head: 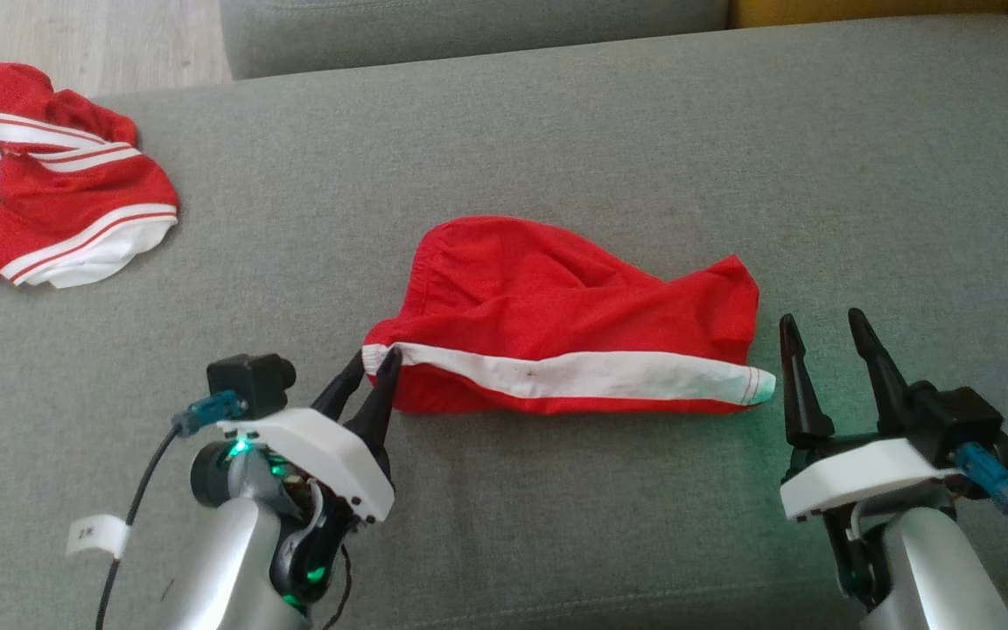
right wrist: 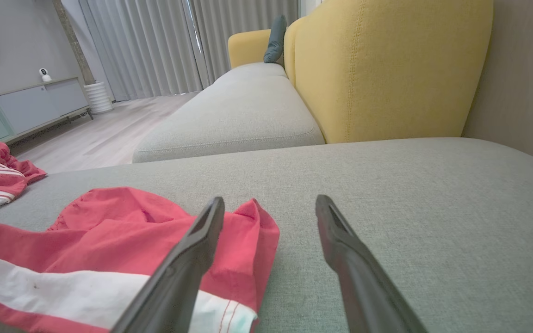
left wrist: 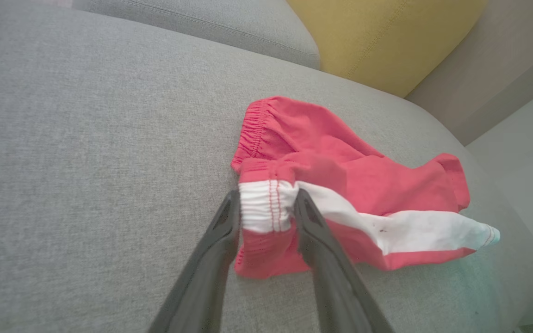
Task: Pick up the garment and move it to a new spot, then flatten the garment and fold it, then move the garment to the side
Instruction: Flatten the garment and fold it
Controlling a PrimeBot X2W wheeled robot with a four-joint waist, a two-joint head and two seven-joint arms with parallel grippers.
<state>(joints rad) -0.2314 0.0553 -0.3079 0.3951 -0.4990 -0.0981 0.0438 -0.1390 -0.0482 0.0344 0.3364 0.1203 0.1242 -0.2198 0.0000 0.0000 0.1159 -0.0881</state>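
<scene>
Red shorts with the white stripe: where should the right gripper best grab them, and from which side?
Probably the white-striped hem corner of the red shorts, approached from the robot's right, low along the cushion. That corner lies flat and pokes out toward the open right gripper, opposite the waistband end the left gripper pinches.

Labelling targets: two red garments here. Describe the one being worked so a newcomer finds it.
On the grey sofa cushion, look mid-seat. The red shorts lie there, the left gripper at their waistband end. They carry one broad white stripe; the crumpled red garment at far left has several thin ones.
</scene>
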